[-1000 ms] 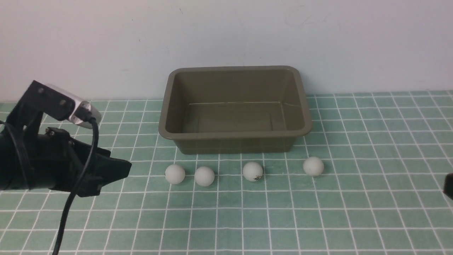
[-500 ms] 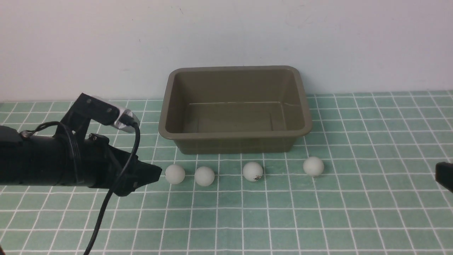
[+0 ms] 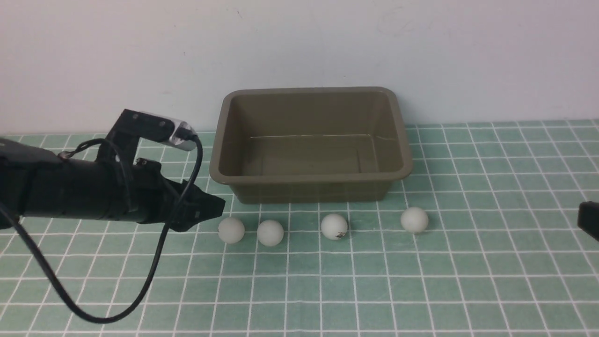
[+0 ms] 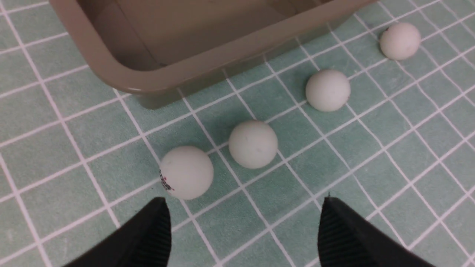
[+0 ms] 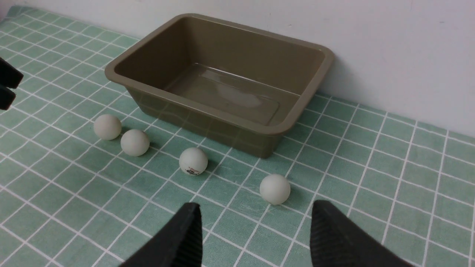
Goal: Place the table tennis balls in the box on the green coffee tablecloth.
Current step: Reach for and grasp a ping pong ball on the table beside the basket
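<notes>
**Left arm moved forward to the end of the ball row**

Left gripper [image 3: 219, 208] now sits further to the right and nearer the box [image 3: 309, 178] than half a second ago. Its tip is just beside the leftmost ball [image 3: 231, 230]; the front view shows no contact. Its jaws stand wide apart with nothing between them. In the left wrist view the two black fingers [image 4: 148, 237] frame bare cloth, and the leftmost ball lies just ahead of one finger. A black cable [image 3: 154, 276] loops down from the wrist camera [image 3: 161, 127] over the cloth.

Table tennis balls [image 3: 335, 224] have not shifted. All four lie in a row on the green coffee tablecloth [image 3: 421, 290], in front of the box's near wall and outside it.

Order from the robot's left:
- leftmost ball, with a small print visible in the left wrist view
- second ball [image 3: 270, 232], close beside the first, a narrow gap between them
- third ball [image 3: 333, 227], with a dark print on its lower side
- fourth ball [image 3: 414, 220], further off, near the box's right front corner

The box stands upright at the far side of the cloth, close to the white wall [image 3: 299, 47].

Right gripper [image 3: 588, 221] shows only as a black edge at the right border of the front view. In the right wrist view its fingers [image 5: 178, 241] stand apart and grip nothing, and the fourth ball lies just ahead of the gap
</notes>
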